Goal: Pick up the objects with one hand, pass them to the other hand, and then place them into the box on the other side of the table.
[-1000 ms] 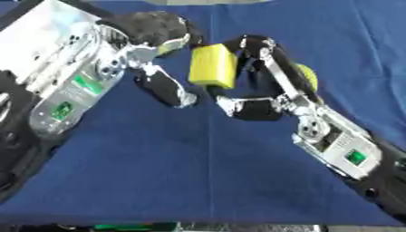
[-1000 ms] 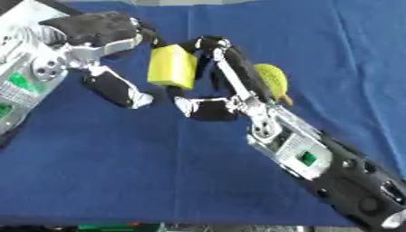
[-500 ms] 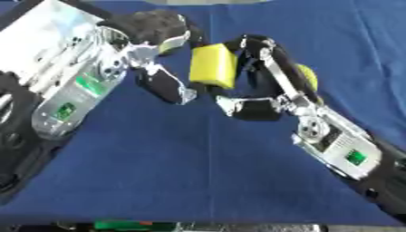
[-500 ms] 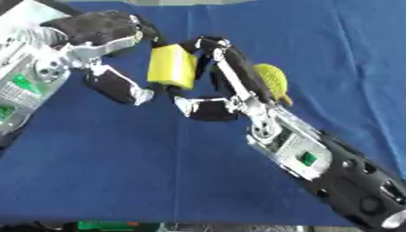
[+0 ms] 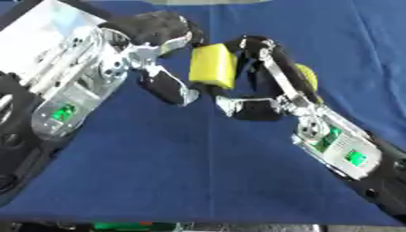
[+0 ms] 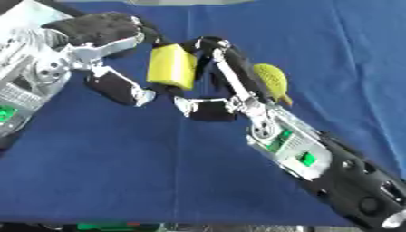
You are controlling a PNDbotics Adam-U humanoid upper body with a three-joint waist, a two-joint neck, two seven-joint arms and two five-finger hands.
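Note:
A yellow block (image 5: 212,65) hangs upright above the blue table (image 5: 198,176) at the upper middle. My right hand (image 5: 255,108) is shut on it, fingers hooked over its top and right side, thumb under its lower edge. My left hand (image 5: 151,34) reaches in from the upper left, open. Its dark fingers sit at the block's top left corner and its thumb (image 5: 168,88) points down just left of the block. Whether the left hand touches the block I cannot tell. No box shows in either view.
A yellow-green bumpy rounded object (image 6: 271,80) lies on the cloth right behind my right hand's fingers. Both forearms cross the view diagonally, the left from the left edge, the right from the lower right corner.

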